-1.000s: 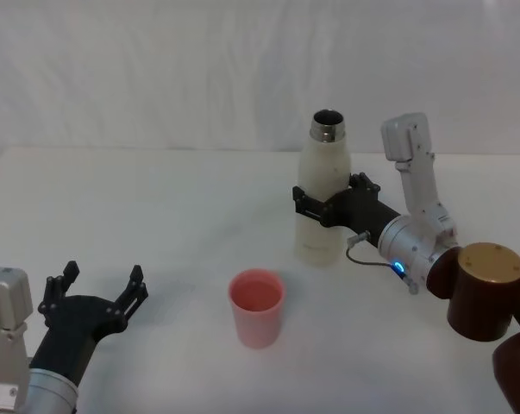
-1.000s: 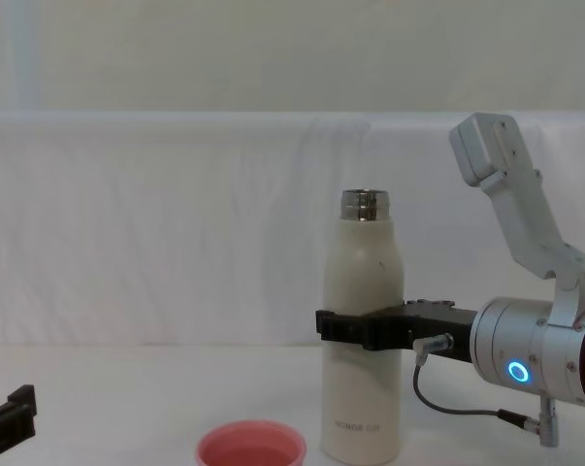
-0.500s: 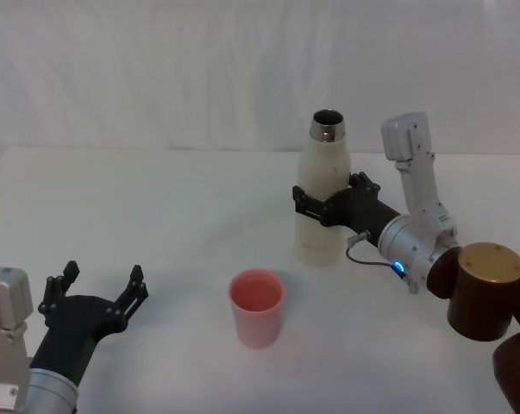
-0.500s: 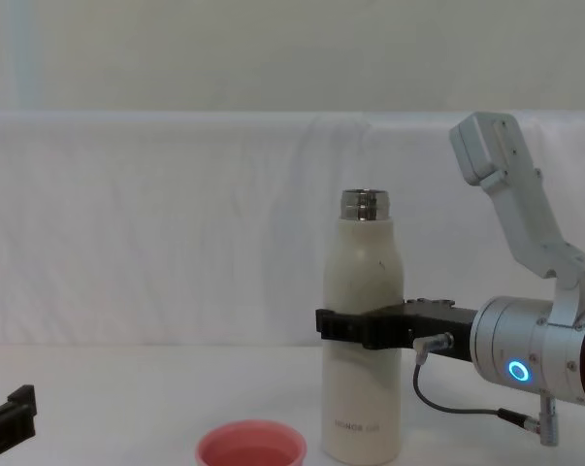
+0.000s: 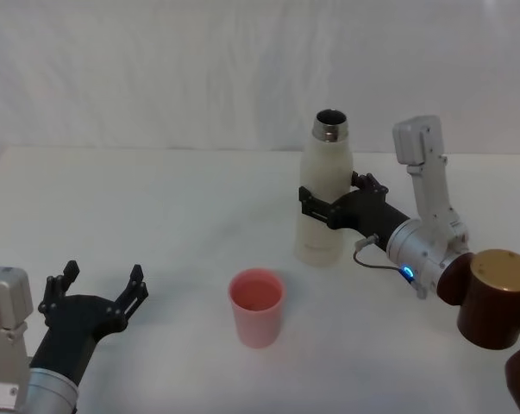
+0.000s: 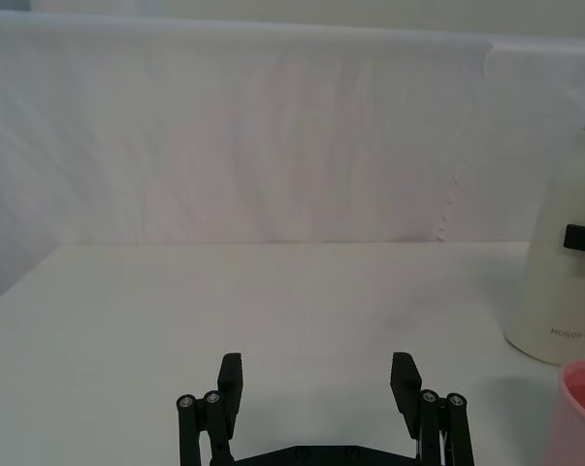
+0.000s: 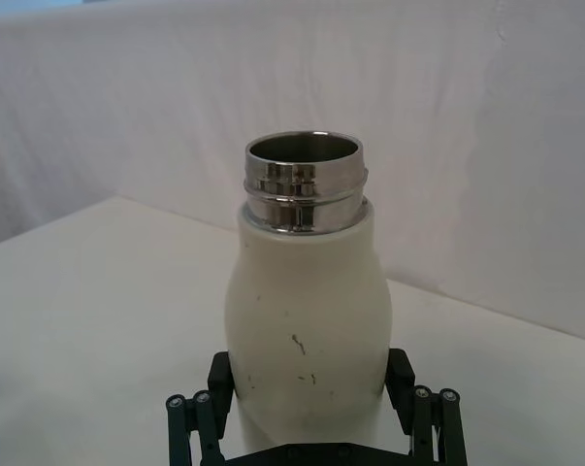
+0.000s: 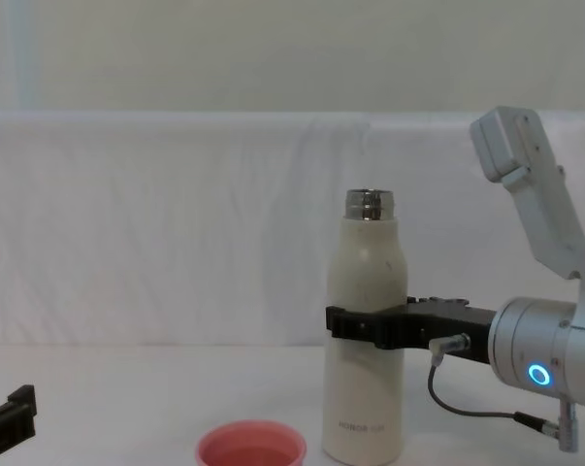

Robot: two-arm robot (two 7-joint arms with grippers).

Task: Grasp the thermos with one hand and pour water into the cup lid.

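A white desk [image 5: 156, 216] runs back to a draped white cloth wall [image 5: 156, 78]. The thermos [image 5: 324, 194] stands upright toward the far right of the desk, its steel neck uncapped and open at the top. The right tool [image 5: 322, 201] reaches in from the right on a silver-grey wrist lit with a blue ring, and its two black fingers [image 7: 216, 374] are open around the thermos body at mid-height, one on each side. The cup lid [image 5: 257, 307] sits upright on the desk, nearer the robot and a little to the left of the thermos, apart from it, with its pink inside showing. The left tool [image 5: 93, 295] rests low at the near left corner, well apart from both, its fingers spread wide and holding nothing.
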